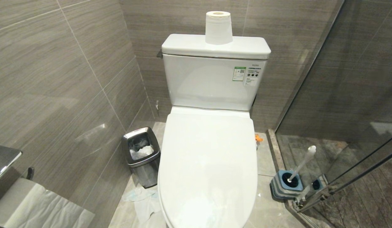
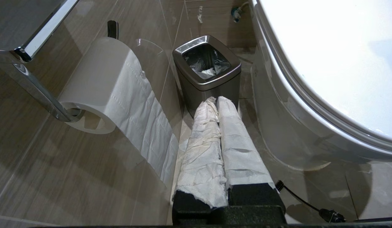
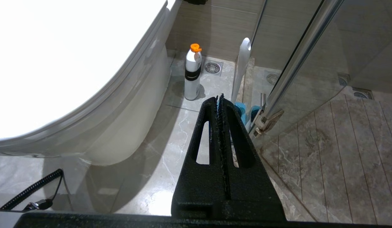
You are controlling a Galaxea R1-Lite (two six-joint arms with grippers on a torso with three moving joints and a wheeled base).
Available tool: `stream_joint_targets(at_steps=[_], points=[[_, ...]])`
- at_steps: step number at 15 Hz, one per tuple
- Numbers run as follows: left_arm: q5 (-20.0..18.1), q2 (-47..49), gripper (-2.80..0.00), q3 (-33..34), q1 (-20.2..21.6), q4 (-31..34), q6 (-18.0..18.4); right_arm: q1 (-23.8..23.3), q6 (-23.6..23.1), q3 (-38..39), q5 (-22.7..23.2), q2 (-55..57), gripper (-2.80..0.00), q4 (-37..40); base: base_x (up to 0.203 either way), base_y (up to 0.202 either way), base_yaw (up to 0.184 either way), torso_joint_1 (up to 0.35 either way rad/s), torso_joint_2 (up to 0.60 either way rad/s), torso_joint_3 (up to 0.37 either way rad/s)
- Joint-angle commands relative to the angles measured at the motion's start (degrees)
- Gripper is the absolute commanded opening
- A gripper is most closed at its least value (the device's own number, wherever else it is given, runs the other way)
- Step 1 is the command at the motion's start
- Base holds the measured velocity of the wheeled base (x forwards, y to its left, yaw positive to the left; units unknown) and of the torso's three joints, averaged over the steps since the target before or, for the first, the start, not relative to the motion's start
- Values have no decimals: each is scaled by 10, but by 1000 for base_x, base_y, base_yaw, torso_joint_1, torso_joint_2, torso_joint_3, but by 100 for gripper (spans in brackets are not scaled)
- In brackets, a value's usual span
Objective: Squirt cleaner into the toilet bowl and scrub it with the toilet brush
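On tank sticker — "TOTO" printed beside.

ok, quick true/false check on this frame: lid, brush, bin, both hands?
1. The toilet lid is closed. True.
2. The brush lies in the bowl. False: it stands in its holder by the glass door.
3. The bin sits on the toilet's left. True.
4. The right hand holds the bottle. False: it is shut and empty.
5. The left hand is open. False: it is shut, its fingers wrapped in paper.
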Motion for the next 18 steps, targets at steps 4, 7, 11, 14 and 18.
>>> stream_joint_targets(at_steps=[4,7,11,14,18], points=[[0,1,-280,0,0,-1,0,0,0,1,0,0,-280,0,0,0,0,0,0,0],[0,1,-280,0,0,0,0,0,0,1,0,0,-280,0,0,0,0,0,0,0],[0,1,-280,0,0,0,0,0,0,1,0,0,-280,0,0,0,0,0,0,0],[0,1,-280,0,0,0,0,0,0,1,0,0,-280,0,0,0,0,0,0,0],[0,1,-280,0,0,0,0,0,0,1,0,0,-280,0,0,0,0,0,0,0]])
